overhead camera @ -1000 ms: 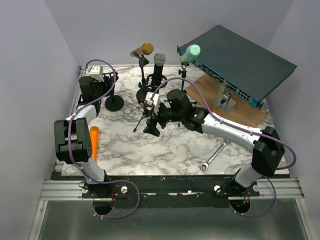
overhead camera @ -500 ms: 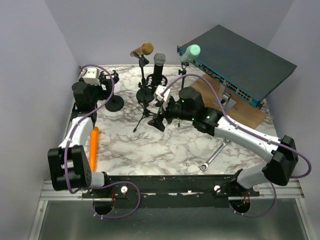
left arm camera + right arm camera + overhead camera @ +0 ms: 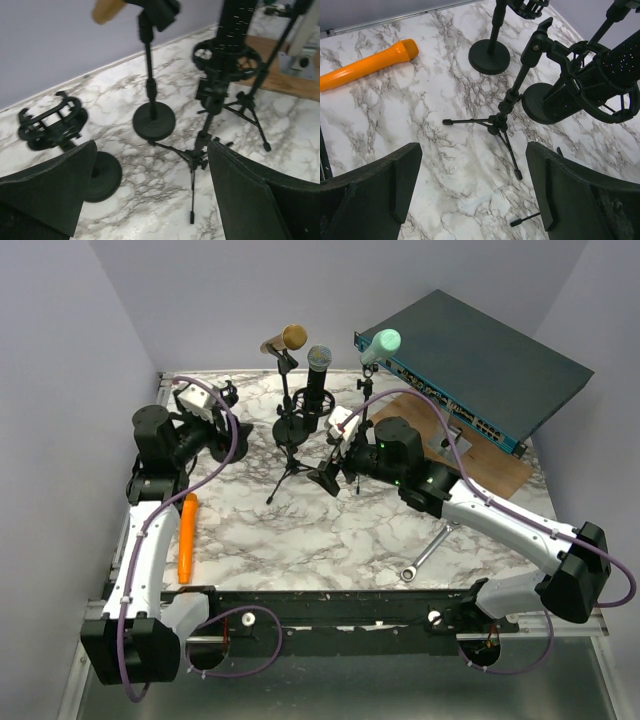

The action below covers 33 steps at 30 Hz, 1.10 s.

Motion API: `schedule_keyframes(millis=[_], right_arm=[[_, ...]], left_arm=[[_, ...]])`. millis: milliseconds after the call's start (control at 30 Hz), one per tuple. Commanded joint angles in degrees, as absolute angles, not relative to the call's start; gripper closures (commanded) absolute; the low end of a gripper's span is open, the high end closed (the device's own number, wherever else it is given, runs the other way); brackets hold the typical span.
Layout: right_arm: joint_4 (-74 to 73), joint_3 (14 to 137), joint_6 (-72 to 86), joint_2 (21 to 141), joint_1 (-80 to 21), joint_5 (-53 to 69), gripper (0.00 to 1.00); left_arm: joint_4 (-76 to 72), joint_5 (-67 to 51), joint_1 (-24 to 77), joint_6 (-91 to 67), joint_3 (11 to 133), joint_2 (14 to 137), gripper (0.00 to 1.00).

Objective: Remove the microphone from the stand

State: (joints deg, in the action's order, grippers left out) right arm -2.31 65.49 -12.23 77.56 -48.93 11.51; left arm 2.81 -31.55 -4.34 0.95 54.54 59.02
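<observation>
While both arms reach in over the marble-patterned desk (image 3: 330,540), neither grips anything: the right end effector (image 3: 472,152) has its two black pads (image 3: 370,190) spread wide and bare, and the left end effector (image 3: 151,145) is likewise wide apart with nothing in it. Between the right pads, a little way off, stands the thin black tripod stand (image 3: 500,122). Its ring-shaped shock mount (image 3: 197,55) carries the black microphone with the grey mesh head (image 3: 318,368), head uppermost. That looks to me the likeliest one to lift out, since the right arm faces it, though the task names none. Just beside it a gold-headed microphone (image 3: 286,337) sits clipped on a round-based stand (image 3: 154,121), and farther right a mint-green microphone (image 3: 381,342) is held up likewise. Each is clamped by its body, so I judge a pull upward along that body would free it. The left arm looks past an empty black shock mount (image 3: 50,122). An orange microphone (image 3: 186,532) lies flat near the desk's left edge, well apart from the stands. Room is tight among the crowded stands and the tripod's splayed legs. The near middle of the desk is open, bar a steel spanner (image 3: 425,555) toward the right. A dark slab-shaped network switch (image 3: 480,355) leans over the far right corner, closing off that side
</observation>
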Motion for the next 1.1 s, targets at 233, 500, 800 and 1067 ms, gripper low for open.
schedule_keyframes(millis=[233,500,800,1067], right_arm=[[1.05,61.48,-13.96,75.52,-46.08,11.82,0.07],[1.61,59.57,-13.33,74.21,-45.01,13.19,0.08],[2.37,59.15,-12.83,74.42,-44.47,13.71,0.08],[3.11,59.77,-10.21,74.81,-44.05,13.60,0.08]], left_arm=[[6.85,-40.75,9.13,8.56,63.74,71.22,0.04],[7.06,-41.21,11.76,9.54,70.34,81.54,0.12],[5.29,-42.40,11.98,9.76,69.23,83.48,0.47],[7.59,-46.57,11.95,8.31,69.14,82.49,1.00]])
